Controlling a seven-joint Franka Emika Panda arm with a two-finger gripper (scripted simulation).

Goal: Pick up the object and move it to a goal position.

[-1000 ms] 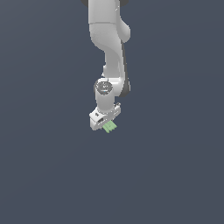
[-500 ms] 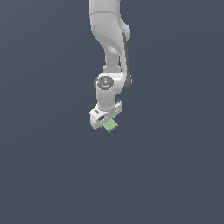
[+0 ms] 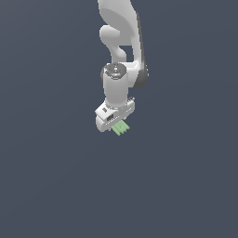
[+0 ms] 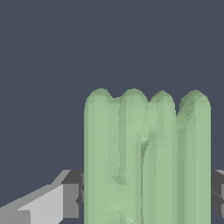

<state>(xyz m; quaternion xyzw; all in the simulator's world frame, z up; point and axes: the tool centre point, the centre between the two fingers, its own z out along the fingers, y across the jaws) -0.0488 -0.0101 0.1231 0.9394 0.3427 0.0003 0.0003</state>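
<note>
Hanging from the white arm (image 3: 122,51), the gripper (image 3: 116,124) pointed down over a plain dark grey ground (image 3: 51,176), and the exterior view showed one pale-green object (image 3: 121,128) jutting out from under the gripper's white body, narrower than that body. That view gave the lower part of the arm and the object's place below the hand, but the fingers were hidden behind the body there. The wrist view filled in the rest: the object (image 4: 146,159) sat large between the two fingers (image 4: 72,199), one dark pad at each of its sides, so the jaws were closed on it. Four rounded ridges could be counted there, joined side by side and running parallel; the exterior view showed only about three tips. No writing, label or brand mark could be read on anything.
</note>
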